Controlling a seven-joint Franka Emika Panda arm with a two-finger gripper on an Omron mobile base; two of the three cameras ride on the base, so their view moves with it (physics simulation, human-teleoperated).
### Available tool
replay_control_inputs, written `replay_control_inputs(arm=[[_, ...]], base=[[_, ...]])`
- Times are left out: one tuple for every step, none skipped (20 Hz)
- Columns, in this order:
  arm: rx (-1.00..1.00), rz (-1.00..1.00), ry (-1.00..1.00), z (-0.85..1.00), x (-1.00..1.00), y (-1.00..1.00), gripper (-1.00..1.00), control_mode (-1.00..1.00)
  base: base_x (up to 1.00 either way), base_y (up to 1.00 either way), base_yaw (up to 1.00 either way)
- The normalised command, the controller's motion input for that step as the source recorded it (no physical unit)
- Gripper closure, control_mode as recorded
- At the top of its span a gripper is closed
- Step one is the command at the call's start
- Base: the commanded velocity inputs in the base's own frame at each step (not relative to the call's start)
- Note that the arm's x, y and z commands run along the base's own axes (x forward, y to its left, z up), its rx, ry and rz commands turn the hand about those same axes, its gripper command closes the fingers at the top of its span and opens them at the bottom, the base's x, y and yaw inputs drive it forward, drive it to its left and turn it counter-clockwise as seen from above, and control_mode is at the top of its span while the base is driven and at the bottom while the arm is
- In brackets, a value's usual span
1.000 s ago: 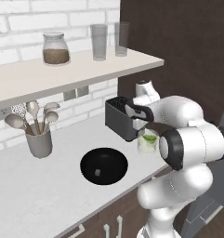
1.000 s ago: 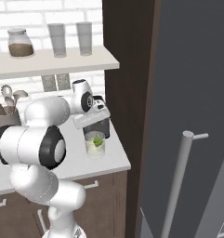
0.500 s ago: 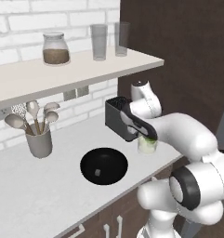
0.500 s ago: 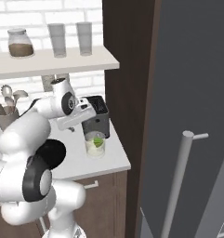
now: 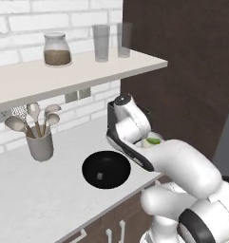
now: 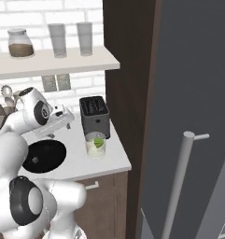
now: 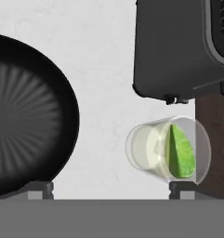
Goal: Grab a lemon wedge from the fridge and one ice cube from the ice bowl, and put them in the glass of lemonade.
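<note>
Lemon wedge sits in glass; gripper spread wide, empty.
Gripper (image 7: 111,189) hovers above counter (image 7: 104,83): ice bowl (image 7: 25,116) under its left fingertip, glass of lemonade (image 7: 167,148) holding lemon wedge (image 7: 180,152) by its right, black toaster (image 7: 178,46) beyond.

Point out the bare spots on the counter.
Free: the white counter in front of the utensil cup, left of the black bowl. Crowded: the right end, where toaster and lemonade glass stand close together.
</note>
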Motion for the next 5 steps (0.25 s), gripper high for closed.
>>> replay_control_inputs(arm=[[-0.08,0.0,-0.04,0.0,-0.25,0.81,-1.0,-1.0],[-0.08,0.0,-0.07,0.0,-0.24,0.79,-1.0,-1.0],[-0.09,0.0,-0.11,0.0,-0.24,0.78,-1.0,-1.0],[-0.1,0.0,-0.15,0.0,-0.24,0.76,-1.0,-1.0],[-0.11,0.0,-0.2,0.0,-0.23,0.73,-1.0,-1.0]], base=[[0.0,0.0,0.0],[0.0,0.0,0.0],[0.0,0.0,0.0],[0.0,0.0,0.0],[0.0,0.0,0.0]])
